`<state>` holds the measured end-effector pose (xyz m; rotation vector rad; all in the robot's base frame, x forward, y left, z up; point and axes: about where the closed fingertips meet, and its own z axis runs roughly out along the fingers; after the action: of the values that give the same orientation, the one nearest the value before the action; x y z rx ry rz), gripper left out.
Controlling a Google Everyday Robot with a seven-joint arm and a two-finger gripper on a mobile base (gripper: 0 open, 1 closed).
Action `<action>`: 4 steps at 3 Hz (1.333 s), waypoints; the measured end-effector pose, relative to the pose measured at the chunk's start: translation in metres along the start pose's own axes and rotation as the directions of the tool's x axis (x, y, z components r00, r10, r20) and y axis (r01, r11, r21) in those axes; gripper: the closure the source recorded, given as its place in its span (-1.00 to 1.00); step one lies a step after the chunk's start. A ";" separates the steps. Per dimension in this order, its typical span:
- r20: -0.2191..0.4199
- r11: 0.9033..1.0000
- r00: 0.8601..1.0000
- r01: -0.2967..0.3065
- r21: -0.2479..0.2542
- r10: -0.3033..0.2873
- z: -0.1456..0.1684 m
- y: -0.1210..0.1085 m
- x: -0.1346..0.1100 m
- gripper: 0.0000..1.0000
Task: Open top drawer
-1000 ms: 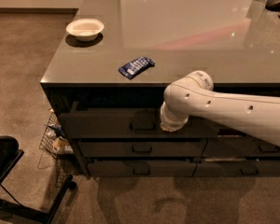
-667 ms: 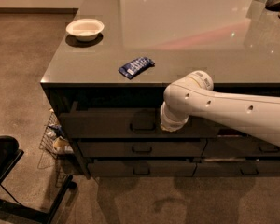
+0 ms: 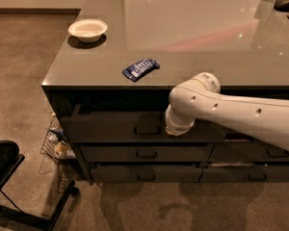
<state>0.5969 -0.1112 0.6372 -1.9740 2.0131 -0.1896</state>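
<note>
The top drawer is the tall dark-grey front just under the countertop, with a small loop handle at its middle. Its front stands slightly out from the cabinet, with a dark gap above it. My white arm reaches in from the right across the cabinet front. My gripper is at the drawer front just right of the handle, hidden behind the arm's wrist end.
A white bowl and a blue packet lie on the grey countertop. Two shorter drawers sit below. A wire basket and a black chair base stand on the floor to the left.
</note>
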 end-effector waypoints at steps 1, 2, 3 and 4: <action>0.000 1.000 1.000 0.000 0.000 0.000 0.000 0.000 0.000 0.64; 0.000 1.000 1.000 0.000 0.000 0.000 0.000 0.000 0.000 0.18; 0.000 1.000 1.000 0.000 0.000 0.000 0.000 0.000 0.000 -0.28; 0.000 1.000 1.000 0.000 0.000 0.000 -0.001 0.000 0.000 -0.74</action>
<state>0.5968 -0.1112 0.6386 -1.9742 2.0131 -0.1895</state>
